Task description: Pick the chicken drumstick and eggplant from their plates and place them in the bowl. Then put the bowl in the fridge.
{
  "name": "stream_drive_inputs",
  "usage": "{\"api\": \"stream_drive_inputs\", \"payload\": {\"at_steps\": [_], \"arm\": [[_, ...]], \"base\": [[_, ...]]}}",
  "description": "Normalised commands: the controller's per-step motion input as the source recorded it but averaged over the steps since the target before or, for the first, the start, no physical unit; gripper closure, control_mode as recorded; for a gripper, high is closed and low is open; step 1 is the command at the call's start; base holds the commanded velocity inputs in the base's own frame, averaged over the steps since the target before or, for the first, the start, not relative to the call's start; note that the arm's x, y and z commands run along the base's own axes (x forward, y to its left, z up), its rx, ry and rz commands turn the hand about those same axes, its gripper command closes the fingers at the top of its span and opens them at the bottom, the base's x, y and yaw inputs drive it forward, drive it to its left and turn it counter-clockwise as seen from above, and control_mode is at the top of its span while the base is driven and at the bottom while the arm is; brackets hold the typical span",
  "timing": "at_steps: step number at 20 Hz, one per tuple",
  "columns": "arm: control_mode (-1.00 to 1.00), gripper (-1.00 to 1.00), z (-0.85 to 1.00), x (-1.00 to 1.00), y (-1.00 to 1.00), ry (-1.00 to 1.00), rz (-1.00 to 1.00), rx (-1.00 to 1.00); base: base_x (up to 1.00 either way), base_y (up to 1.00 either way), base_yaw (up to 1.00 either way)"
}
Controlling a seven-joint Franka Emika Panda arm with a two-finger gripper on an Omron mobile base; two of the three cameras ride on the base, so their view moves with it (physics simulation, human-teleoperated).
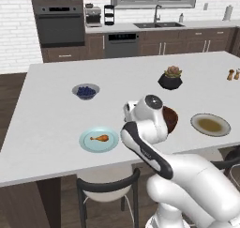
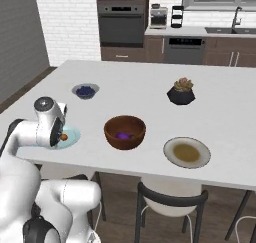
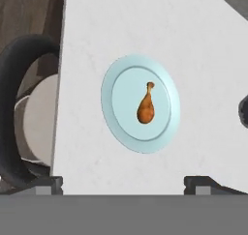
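The chicken drumstick lies on the pale light-blue plate, near the counter's front edge. My gripper hovers open above that plate, with nothing between its tips. From the left base camera the drumstick and its plate sit left of my arm. The purple eggplant rests inside the reddish-brown bowl at mid-counter. My arm hides most of the bowl in the left base view. The pale plate right of the bowl holds a brownish sauce or soup. The fridge is out of view.
A small grey bowl of blue berries stands behind the blue plate. A black succulent pot sits at the back right, with small shakers further right. A dark-framed chair is tucked under the front edge.
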Motion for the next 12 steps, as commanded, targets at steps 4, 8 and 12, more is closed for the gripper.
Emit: {"api": "stream_drive_inputs", "payload": {"at_steps": [4,8,12], "arm": [[-1.00,-1.00,0.08,0.51,0.52,-0.01,-0.45,-0.09],[-1.00,-1.00,0.18,0.29,0.34,0.10,-0.39,0.00],[-1.00,-1.00,0.28,0.11,0.00,0.14,-0.09,0.04]], "base": [[0.00,0.00,0.00],[0.00,0.00,0.00],[0.00,0.00,0.00]]}}
